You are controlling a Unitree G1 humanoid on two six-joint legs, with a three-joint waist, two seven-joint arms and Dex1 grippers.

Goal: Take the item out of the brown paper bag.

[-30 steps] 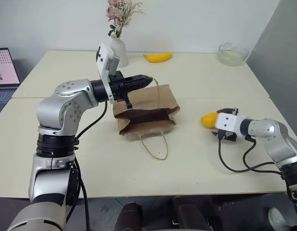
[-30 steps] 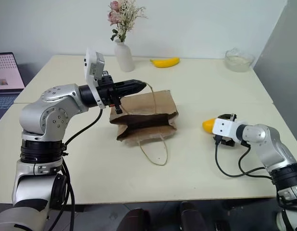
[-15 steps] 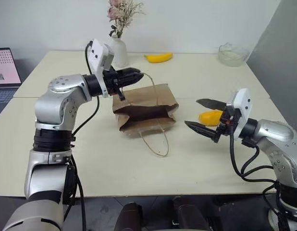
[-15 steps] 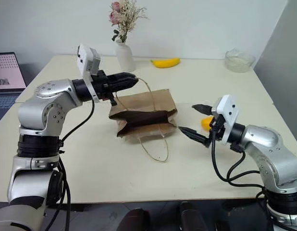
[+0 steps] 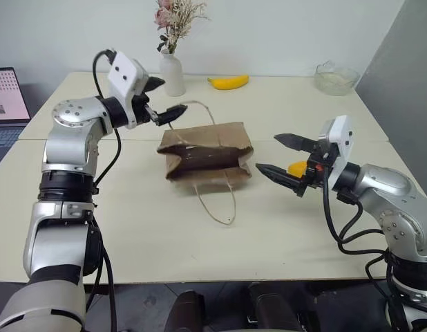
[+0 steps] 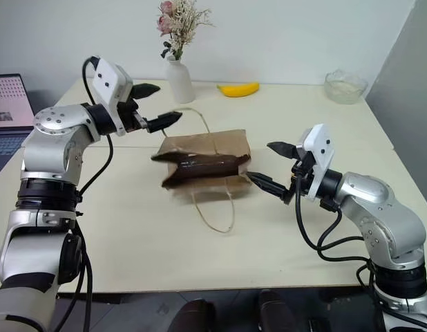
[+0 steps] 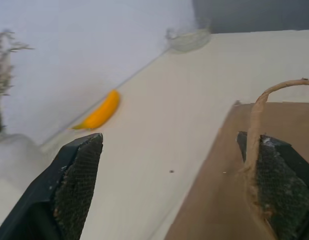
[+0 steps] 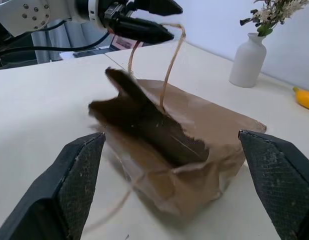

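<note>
Grippers [image 5: 162, 97] [image 5: 284, 153] — wide apart, empty

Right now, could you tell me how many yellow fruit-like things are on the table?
2: the banana lies at the table's far edge beside the white vase; the item lies behind the right gripper. The brown paper bag may hide more.

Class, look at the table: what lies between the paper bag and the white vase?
Only bare tabletop between the bag and the vase, as the left eye view shows; the left gripper hangs above that stretch, with a bag handle at one finger.
</note>
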